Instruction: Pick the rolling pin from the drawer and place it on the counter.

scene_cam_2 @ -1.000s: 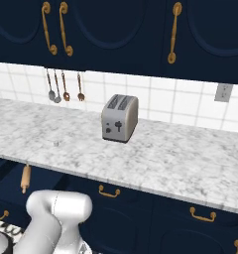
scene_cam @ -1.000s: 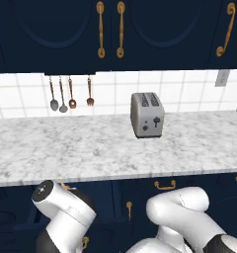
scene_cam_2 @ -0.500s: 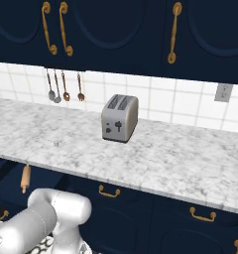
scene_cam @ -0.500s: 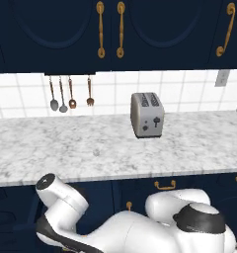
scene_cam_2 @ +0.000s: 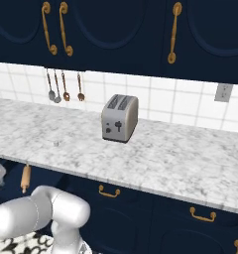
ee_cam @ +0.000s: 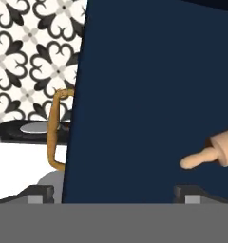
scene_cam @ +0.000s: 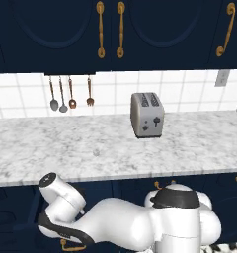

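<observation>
The rolling pin [scene_cam_2: 26, 177], light-brown wood with paler handles, lies in the open navy drawer below the counter [scene_cam_2: 190, 163] edge. In the hand view one pale handle and the start of its barrel [ee_cam: 212, 154] poke in from the right, over the drawer's flat navy surface [ee_cam: 135, 95]. The drawer's curved brass handle [ee_cam: 54, 133] stands at the left, and shows again low in the left base view [scene_cam: 71, 244]. My gripper [ee_cam: 113, 194] is open wide, nothing between its fingertips [ee_cam: 40, 192], and the pin lies to the right of the right tip. My arm [scene_cam: 115, 227] reaches down and left under the counter [scene_cam: 51, 148].
A silver toaster [scene_cam: 146, 114] [scene_cam_2: 119, 118] stands on the counter near the tiled wall. Spoons and a fork [scene_cam: 70, 94] hang on the wall at the left. Navy upper cabinets hang overhead. Other brass drawer handles [scene_cam_2: 108, 192] sit below. The patterned floor [ee_cam: 35, 52] shows beyond the drawer.
My arm has swung up a little, stretching low under the counter edge towards the drawer. The jaws stayed open. The rolling pin has not moved.
</observation>
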Controlling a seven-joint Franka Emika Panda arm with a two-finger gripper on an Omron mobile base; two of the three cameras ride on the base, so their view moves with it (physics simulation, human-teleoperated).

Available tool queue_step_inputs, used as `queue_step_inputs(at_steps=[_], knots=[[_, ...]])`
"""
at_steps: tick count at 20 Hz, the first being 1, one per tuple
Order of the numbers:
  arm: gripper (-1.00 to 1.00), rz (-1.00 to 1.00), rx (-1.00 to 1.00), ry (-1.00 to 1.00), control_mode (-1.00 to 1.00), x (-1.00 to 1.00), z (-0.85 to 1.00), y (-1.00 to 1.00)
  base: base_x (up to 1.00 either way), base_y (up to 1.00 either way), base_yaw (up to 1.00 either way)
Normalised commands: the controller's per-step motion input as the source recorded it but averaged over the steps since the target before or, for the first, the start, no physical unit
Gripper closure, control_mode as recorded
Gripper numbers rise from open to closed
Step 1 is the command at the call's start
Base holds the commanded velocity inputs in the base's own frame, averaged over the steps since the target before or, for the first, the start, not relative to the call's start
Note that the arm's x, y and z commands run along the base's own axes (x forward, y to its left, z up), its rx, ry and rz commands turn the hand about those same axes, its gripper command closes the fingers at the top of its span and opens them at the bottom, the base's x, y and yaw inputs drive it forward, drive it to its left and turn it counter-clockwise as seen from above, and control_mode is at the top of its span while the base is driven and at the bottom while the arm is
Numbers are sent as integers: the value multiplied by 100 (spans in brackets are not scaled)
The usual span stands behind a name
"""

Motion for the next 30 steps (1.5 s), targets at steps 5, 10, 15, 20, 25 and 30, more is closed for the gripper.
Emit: queue_step_inputs(at_steps=[5,10,15,20,25,30], knots=[[-100,8,-2,10,-100,-12,-46,-18,0,0,0],[-100,10,-1,2,-100,-75,-24,-60,0,0,0],[-100,13,-1,0,-100,-100,-1,-100,0,0,0],[-100,9,-5,2,-100,-100,2,-96,0,0,0],[-100,-1,7,-3,-100,-85,90,-23,0,0,0],[-100,-17,3,-10,-100,-10,100,60,0,0,0]])
